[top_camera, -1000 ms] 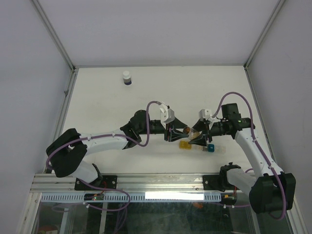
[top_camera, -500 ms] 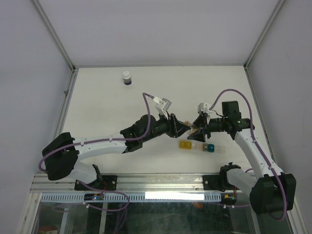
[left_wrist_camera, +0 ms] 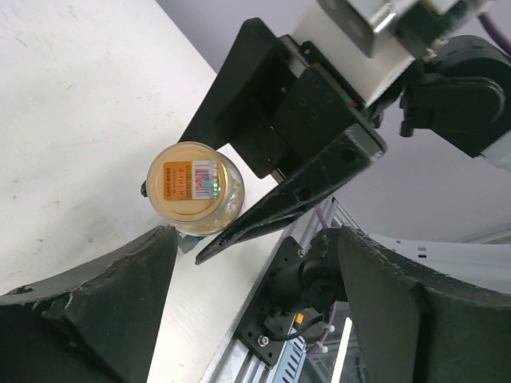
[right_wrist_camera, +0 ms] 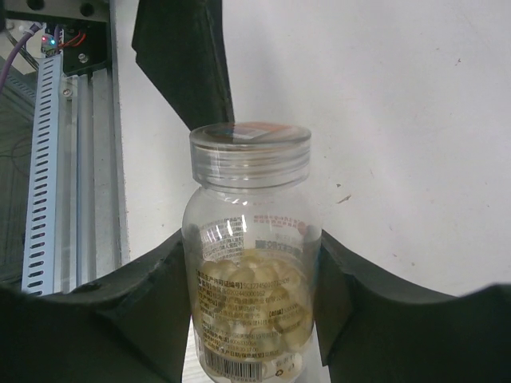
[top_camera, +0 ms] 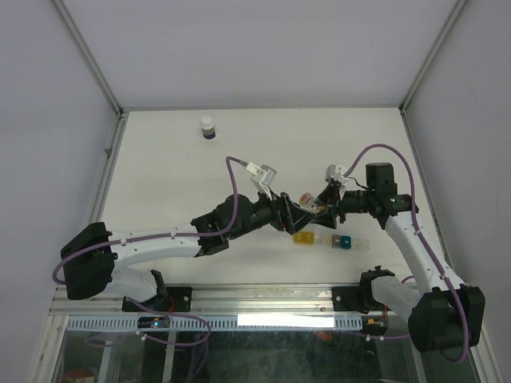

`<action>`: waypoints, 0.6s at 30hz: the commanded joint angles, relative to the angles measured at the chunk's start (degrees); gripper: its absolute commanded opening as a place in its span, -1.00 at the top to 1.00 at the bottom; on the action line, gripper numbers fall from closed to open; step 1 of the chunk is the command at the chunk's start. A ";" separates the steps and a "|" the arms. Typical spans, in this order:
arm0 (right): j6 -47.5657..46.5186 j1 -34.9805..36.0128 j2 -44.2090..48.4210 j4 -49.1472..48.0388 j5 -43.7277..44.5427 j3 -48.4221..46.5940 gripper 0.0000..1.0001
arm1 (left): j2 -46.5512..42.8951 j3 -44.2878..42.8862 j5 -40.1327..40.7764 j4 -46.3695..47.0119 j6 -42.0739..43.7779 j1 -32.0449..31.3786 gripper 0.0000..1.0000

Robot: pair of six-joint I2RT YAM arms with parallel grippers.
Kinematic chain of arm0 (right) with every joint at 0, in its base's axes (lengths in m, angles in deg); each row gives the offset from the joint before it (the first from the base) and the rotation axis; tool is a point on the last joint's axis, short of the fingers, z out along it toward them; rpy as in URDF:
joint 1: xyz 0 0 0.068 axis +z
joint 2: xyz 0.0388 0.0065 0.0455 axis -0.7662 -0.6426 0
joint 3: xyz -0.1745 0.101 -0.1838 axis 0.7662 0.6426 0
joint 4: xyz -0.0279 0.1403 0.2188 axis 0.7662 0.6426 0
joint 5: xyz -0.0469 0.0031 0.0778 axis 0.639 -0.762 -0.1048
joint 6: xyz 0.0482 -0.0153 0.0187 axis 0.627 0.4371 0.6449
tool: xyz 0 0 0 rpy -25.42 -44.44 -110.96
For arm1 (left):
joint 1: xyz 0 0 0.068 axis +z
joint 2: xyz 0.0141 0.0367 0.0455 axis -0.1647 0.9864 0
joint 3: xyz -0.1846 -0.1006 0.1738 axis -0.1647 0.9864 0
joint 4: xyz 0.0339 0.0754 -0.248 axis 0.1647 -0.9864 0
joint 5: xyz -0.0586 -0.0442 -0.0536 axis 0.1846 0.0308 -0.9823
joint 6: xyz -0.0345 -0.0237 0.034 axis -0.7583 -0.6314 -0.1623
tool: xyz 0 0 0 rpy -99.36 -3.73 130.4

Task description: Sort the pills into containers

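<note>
Nearest the arms' bases, close to the near edge of the table [top_camera: 160,159] and right of its middle, the pill organiser strip [top_camera: 321,239] is lying flat with its yellow compartment [top_camera: 303,237] at the left end and its teal compartment [top_camera: 346,242] toward the right. No pill is showing in it from above, so the sorting is probably not yet under way. Just beyond and above the strip, the two arms are meeting over the table. The right gripper [right_wrist_camera: 251,239] is clamping the clear pill vial [right_wrist_camera: 251,263] around its body, one finger on each side, and is turning the capped end toward the other arm. This is likely so that the closure is offered squarely while the body is braced against twisting. The pills [right_wrist_camera: 255,287], pale tan, are sitting heaped in the lower part of the vial, all shut in, since the clear cap [left_wrist_camera: 192,182] with its orange label is in place. The left gripper [left_wrist_camera: 255,235] is facing that cap head-on with its fingers standing wide apart, gripping nothing. The cap is sitting ahead of the fingers, nearer the left one, and not touching either. It appears to be lining up to take the cap, which looks like the step in hand, because nothing can be tipped into the strip until the vial is open. Far off, near the far edge of the table toward its left corner, the white-capped dark blue bottle [top_camera: 207,128] is standing upright, well apart from everything else.
</note>
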 commanded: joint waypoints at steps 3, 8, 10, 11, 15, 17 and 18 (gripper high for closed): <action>0.44 -0.47 1.48 -2.27 -1.35 -0.83 1.00 | -6.90 3.44 -1.00 4.60 4.88 -0.55 -0.77; -0.47 -0.61 1.48 -1.55 -2.29 -0.92 1.00 | -11.81 8.20 -0.66 6.16 13.20 -0.47 -0.94; -1.03 -0.58 1.48 -1.19 -2.76 -0.92 1.00 | -13.15 10.30 -3.81 9.93 18.06 0.02 -0.98; -1.36 -0.64 1.48 -0.91 -3.08 -0.95 1.00 | -13.34 10.94 -6.13 12.09 20.29 0.74 -0.98; -4.18 -0.65 1.40 1.03 -4.95 -1.03 1.00 | -10.37 10.36 -21.31 16.27 24.59 6.80 -0.98; -5.87 -0.59 1.40 2.20 -5.75 -1.01 1.00 | -7.93 9.35 -29.74 18.24 25.81 10.28 -0.98; -6.63 -0.64 1.47 2.70 -6.08 -1.08 1.00 | -6.75 8.94 -32.97 19.54 26.77 11.36 -0.98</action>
